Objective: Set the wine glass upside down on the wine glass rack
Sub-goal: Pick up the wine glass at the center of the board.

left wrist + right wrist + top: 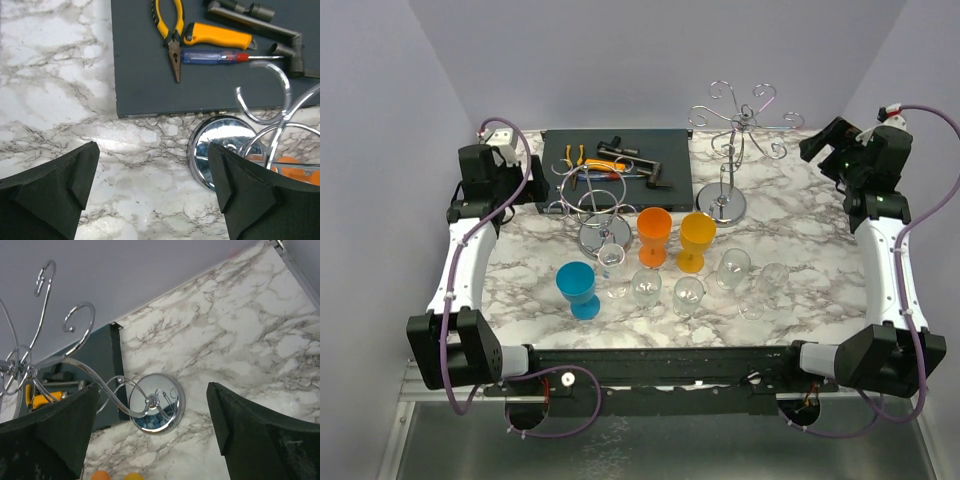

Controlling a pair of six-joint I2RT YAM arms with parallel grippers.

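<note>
1. Clear stemmed wine glass (733, 268) upright just in front of tall chrome wire rack (728, 150); possibly the target, several alike.
2. Right gripper (152, 387) to the right of rack, left gripper (150, 150) well left: both spread wide, empty, pre-grasp.

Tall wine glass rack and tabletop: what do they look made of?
Tall wine glass rack: likely chrome-plated metal wire; the curled arms and round base shine mirror-like and reflect the surroundings. Tabletop: white, grey-veined marble look with glossy glare; real stone or printed laminate, cannot tell.
</note>
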